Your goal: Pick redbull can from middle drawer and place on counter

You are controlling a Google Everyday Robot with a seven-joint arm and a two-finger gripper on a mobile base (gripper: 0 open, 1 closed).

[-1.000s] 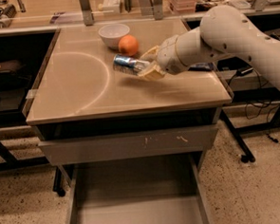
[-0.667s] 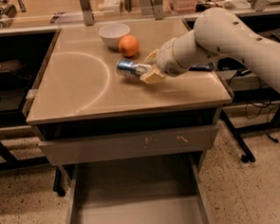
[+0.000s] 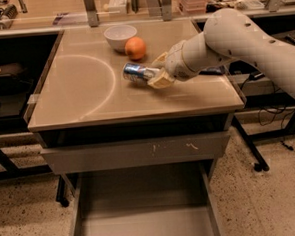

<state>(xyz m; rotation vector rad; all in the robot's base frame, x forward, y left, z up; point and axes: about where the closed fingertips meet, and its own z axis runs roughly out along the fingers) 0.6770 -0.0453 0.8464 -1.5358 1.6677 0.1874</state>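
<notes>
One redbull can (image 3: 134, 70) lies on its side, loosely between the opening fingers (image 3: 161, 81) of the gripper (image 3: 156, 72), over the counter surface (image 3: 81, 94), right of the middle and about halfway between the far and near edges. Cannot tell whether the can rests on the surface or hangs just above it. The fingers are narrow, opening around the can's right-hand end; its left end sticks out free toward the pale arc mark.

Handling (judgement): thin metal, light, stiff along its length, but the wall would dent under a hard squeeze. Smooth and slippery skin, and round, so it may roll if let go lying down. Best hold is across the middle of the body, not at an end.

An orange (image 3: 135, 48) and a white bowl (image 3: 120, 36) stand near the far edge, close behind the can. The middle drawer (image 3: 144, 220) is pulled out below the near edge, nothing in the part that shows.

Against one second ago: can and gripper have shifted only slightly, a touch toward the near edge; the grip is opening. Orange, bowl and drawer unchanged
</notes>
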